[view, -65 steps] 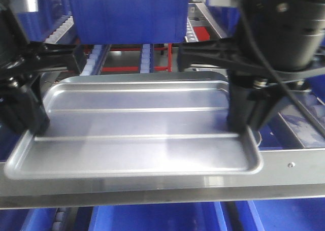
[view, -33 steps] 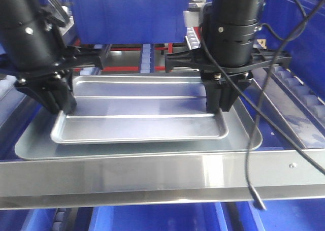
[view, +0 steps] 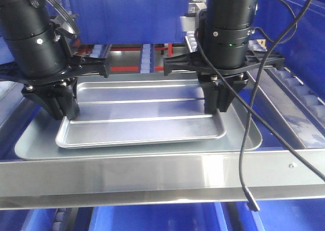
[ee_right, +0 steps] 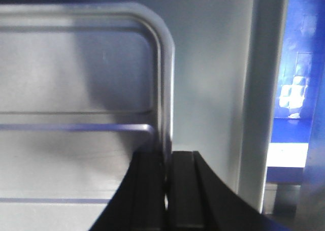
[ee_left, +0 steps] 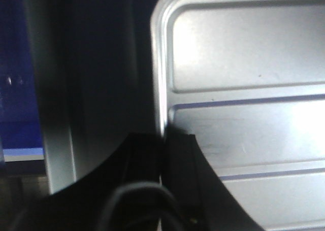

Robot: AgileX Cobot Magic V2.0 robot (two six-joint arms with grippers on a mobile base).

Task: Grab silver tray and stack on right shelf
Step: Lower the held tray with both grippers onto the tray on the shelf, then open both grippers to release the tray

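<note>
Lowered, one silver tray (view: 142, 122) seemingly overlies one larger tray (view: 35, 149).

- A large blue plastic bin (view: 127, 12) fills the upper centre of the front view.
- More blue bins (view: 152, 218) line the bottom edge.
- Red frame bars (view: 129, 67) show mid-frame behind.
- Chunky pale rollers (view: 299, 86) run along the right side.
- Lighting is bright and even.

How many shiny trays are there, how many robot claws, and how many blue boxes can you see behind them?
Silver trays: 2, the silver tray and the bigger tray under it.
Robot claws: 2, the left gripper and the right gripper.
Blue boxes behind: at least 2, the blue bin and another to its right.
Total: at least 6
</note>
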